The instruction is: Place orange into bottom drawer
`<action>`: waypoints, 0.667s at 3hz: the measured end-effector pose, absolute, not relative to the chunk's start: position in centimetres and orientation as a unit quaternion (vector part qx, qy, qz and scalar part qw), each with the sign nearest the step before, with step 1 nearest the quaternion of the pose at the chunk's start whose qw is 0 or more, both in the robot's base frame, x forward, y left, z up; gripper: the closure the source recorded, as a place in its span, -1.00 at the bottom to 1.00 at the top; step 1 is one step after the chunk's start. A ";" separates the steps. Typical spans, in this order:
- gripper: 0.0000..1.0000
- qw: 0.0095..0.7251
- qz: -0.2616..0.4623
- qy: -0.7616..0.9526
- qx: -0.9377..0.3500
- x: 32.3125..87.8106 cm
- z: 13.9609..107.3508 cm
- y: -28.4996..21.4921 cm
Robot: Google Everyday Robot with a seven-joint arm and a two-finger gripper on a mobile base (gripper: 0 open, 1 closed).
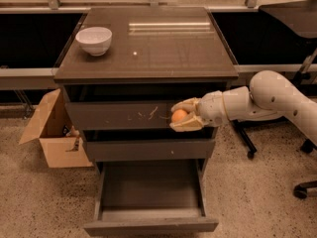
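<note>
My gripper (177,116) is shut on the orange (179,115), a small round fruit held between its pale fingers (184,104). It hangs in front of the scratched top drawer (124,115), at the cabinet's right side, well above the bottom drawer (151,202). The bottom drawer is pulled out, with a flat grey inside that holds nothing. The white arm (267,100) comes in from the right.
A white bowl (94,40) stands on the cabinet top (163,48) at the back left. An open cardboard box (52,130) sits on the floor left of the cabinet. Office chair legs (302,187) and a dark desk (292,11) are at the right.
</note>
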State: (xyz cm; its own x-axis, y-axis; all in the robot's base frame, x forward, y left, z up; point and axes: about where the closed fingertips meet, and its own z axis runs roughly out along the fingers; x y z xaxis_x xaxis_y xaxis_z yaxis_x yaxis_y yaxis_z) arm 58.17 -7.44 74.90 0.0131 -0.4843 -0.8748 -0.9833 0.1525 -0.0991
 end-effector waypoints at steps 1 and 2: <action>1.00 0.410 0.311 0.635 -0.576 56.8 70.7 -8.8; 1.00 0.397 0.324 0.641 -0.571 55.8 63.8 -9.3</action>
